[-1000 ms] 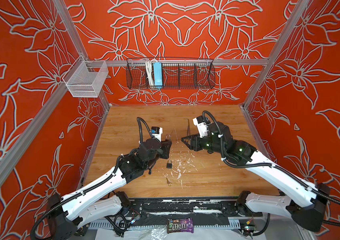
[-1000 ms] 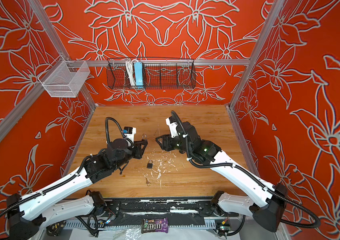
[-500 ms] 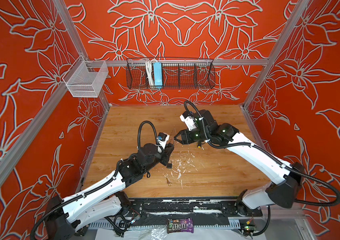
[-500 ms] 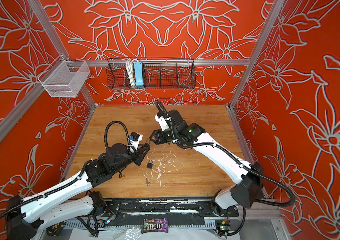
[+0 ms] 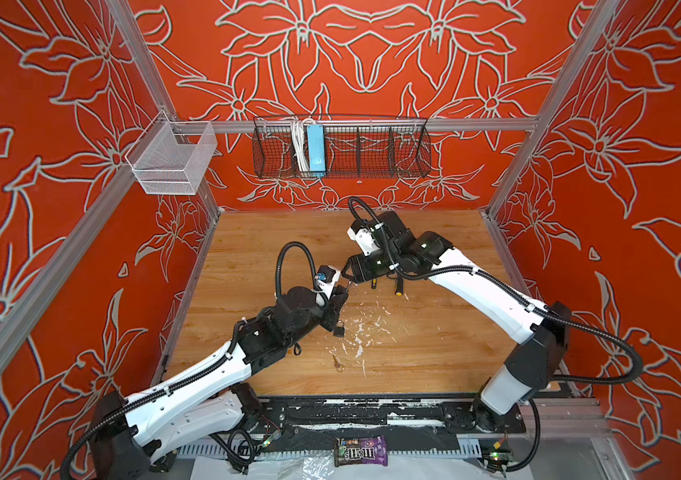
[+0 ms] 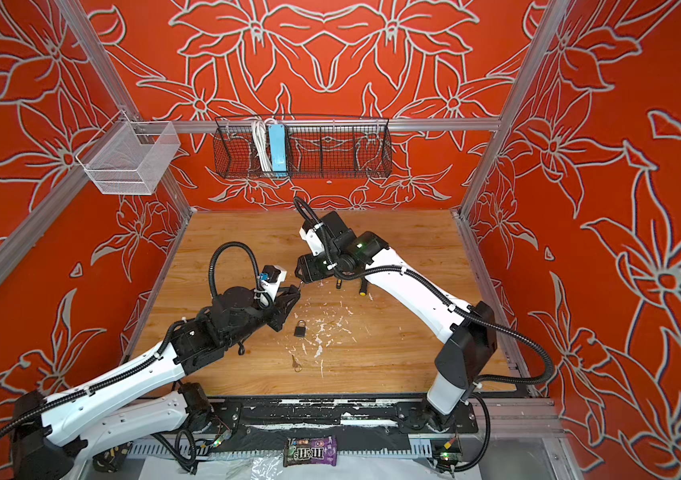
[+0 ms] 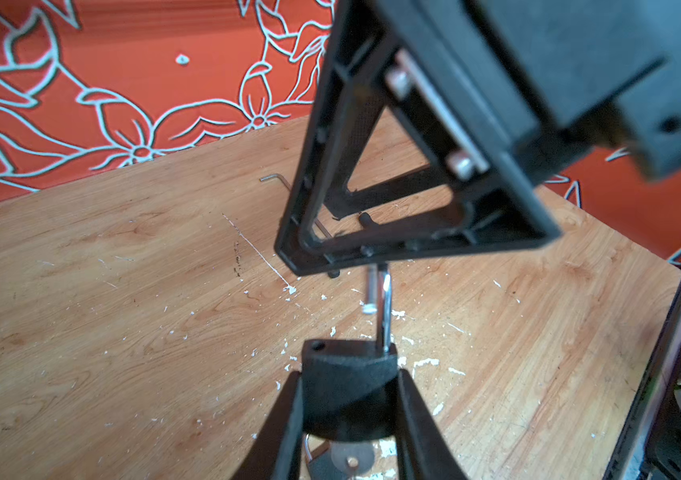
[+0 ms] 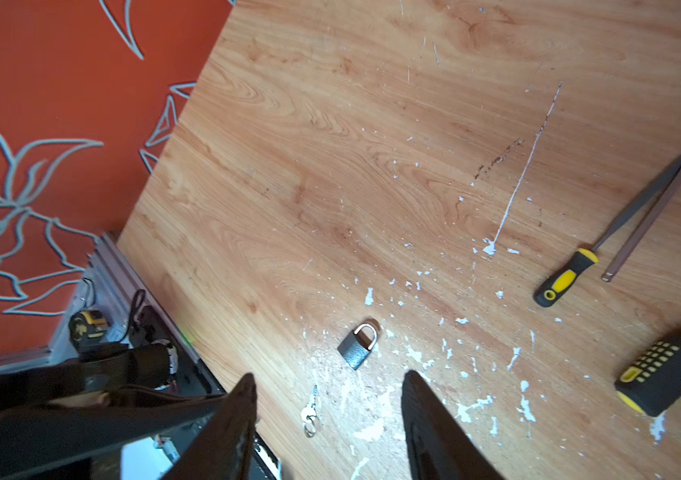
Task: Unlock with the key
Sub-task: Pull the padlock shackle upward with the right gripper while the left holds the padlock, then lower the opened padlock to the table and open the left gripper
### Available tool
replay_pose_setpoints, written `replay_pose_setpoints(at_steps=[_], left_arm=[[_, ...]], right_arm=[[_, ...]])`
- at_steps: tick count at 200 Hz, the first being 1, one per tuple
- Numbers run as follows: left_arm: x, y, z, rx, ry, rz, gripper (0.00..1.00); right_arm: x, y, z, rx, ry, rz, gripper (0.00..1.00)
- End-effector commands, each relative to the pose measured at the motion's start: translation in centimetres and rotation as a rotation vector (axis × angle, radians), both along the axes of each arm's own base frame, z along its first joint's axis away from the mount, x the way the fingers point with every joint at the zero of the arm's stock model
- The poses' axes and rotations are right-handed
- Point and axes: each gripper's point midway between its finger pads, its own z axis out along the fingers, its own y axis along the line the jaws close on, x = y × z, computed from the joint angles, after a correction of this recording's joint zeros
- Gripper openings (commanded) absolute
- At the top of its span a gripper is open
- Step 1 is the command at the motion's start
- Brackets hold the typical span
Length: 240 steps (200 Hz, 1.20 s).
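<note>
A small black padlock [image 7: 349, 372] with a pebbled body is clamped between the two fingers of the left gripper [image 6: 293, 292], raised above the wooden table [image 8: 330, 145] near its middle. Its shiny silver shackle [image 7: 384, 307] is swung open, one leg free, and points away from the gripper. A round metal key [image 7: 349, 459] head with a hole shows just under the lock body. Whether it sits in the keyhole cannot be told.

The left arm stretches low from the front rail. The right arm bends high at the elbow and reaches across, so the two grippers meet tip to tip. The right gripper [image 8: 329, 374] has its fingers spread, with nothing held between them. One finger lies over the shackle's top, but contact cannot be told.

On the table beside the left gripper lie a second padlock [image 8: 357, 345], grey and closed, and a loose key [image 8: 309, 413] on a ring, near each other but apart. Past the right gripper lie a slim screwdriver [image 8: 565, 278] and a thick ribbed handle [image 8: 671, 374], both black and yellow. The tabletop is scratched and flecked with white. Its back left corner is open, and red flowered walls bound it.
</note>
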Motion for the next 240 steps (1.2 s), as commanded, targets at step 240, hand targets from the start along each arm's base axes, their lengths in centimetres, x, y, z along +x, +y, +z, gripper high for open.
replay_pose_setpoints(at_steps=[240], left_arm=[[6.5, 10.5, -11.5, 0.029, 0.746, 0.662, 0.0]], right_arm=[[-9.1, -5.8, -9.9, -0.085, -0.078, -0.063, 0.55]])
